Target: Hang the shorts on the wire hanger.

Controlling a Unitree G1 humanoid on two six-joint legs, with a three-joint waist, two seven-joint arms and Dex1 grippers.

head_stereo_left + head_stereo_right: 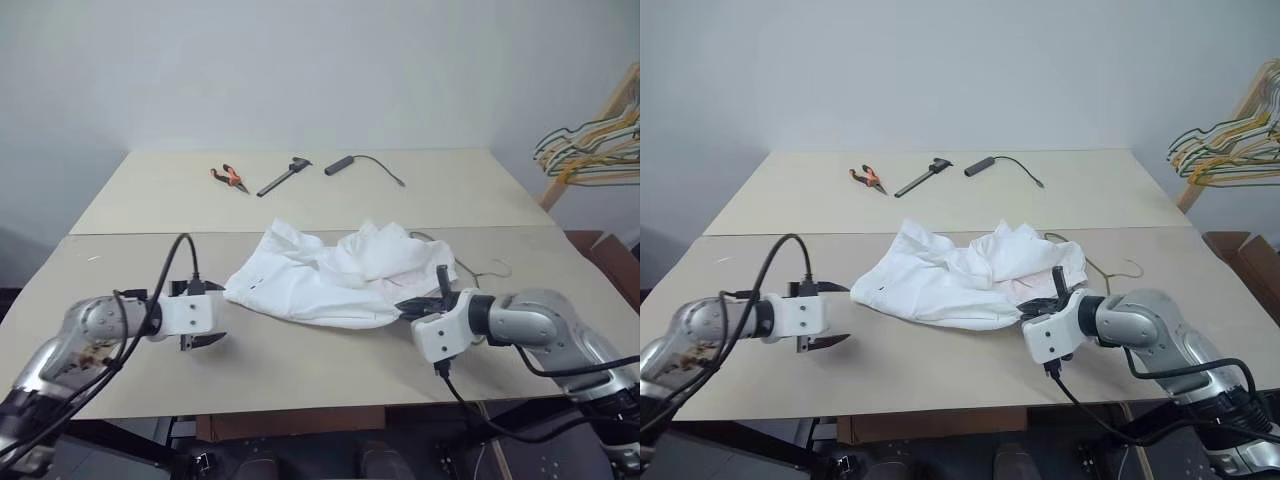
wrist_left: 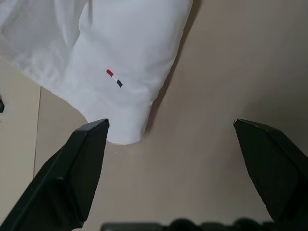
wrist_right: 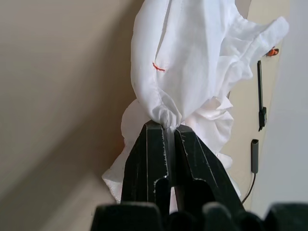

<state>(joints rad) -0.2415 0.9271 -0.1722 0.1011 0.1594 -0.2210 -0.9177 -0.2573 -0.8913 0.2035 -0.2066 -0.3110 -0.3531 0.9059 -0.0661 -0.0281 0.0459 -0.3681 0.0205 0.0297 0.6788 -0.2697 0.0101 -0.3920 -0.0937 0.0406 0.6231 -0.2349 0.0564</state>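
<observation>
The shorts [image 1: 335, 275] lie crumpled in a wide heap on the near table [image 1: 300, 370], thin white cloth that looks light, limp and apt to sag and bunch wherever it is lifted. The right gripper [image 3: 168, 132] is clamped on a gathered fold at their near right edge. The left gripper [image 2: 171, 132] hangs just short of the left hem with its jaws spread wide and nothing between them. That hem, by the small striped tag [image 2: 114, 78], seems the sensible second hold. The wire hanger [image 1: 480, 268] peeks from under the cloth's right side. Pliers [image 1: 230, 178] lie on the far table.
</observation>
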